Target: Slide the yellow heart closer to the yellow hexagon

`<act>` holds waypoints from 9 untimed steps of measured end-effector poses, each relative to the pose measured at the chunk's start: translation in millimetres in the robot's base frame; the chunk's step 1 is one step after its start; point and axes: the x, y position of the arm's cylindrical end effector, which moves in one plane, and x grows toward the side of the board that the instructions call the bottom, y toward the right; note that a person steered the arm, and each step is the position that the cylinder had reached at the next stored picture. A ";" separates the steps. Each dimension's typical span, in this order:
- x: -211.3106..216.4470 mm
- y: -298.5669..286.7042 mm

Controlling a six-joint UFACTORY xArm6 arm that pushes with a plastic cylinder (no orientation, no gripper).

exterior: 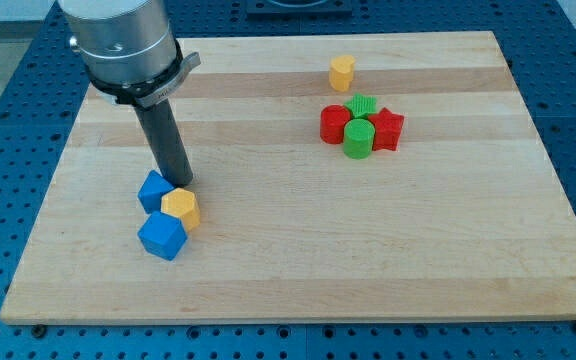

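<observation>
Well, my tip [181, 183] is just beside the yellow hexagon [180, 208].
Yellow heart [342, 72] lies far off, toward the view's top right; no claw shows.

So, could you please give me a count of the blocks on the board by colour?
Yellow: 2, the yellow heart and the yellow hexagon
Blue: 2, at and
Red: 2, at and
Green: 2, at and
Total: 8 blocks
</observation>
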 end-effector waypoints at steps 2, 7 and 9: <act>-65.4 29.3; -145.7 237.0; -182.1 224.3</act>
